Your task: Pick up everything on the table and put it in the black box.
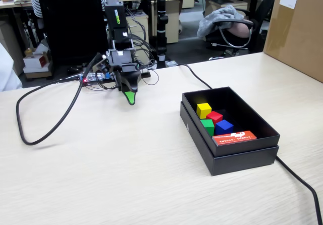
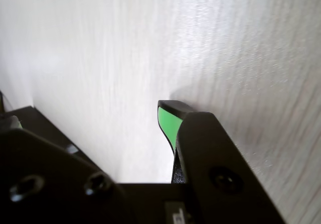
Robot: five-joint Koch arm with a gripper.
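Nearest to us in the fixed view, the front of the worktop (image 1: pixel 126 174) is bare light wood grain, with only a black cable (image 1: pixel 298 182) trailing off the right corner and another looping at the left. We see no cube lying loose anywhere on it.

A little further back sits the black box (image 1: pixel 237 157), towards the right. Inside it, against the left wall, are all four cubes: the green cube (image 1: pixel 207 126) closest to us, the blue cube (image 1: pixel 223 126) just beside it, the red cube (image 1: pixel 214 116) behind, and the yellow cube (image 1: pixel 204 109) furthest in. They touch or nearly touch one another. A flat red-orange card (image 1: pixel 234 137) with white print lies against the box's near wall.

Beyond that, well apart from the box, the arm is folded down near its base, with the fingers (image 1: pixel 130 97) pointing at the worktop. In the wrist view the green-tipped fingers (image 2: pixel 173 121) lie pressed together with no gap showing and nothing held between them.

Furthest back are a brown carton (image 1: pixel 295 31) at the right edge and office chairs.

We judge the task as good as finished: every cube is in the box and the arm looks parked at rest.
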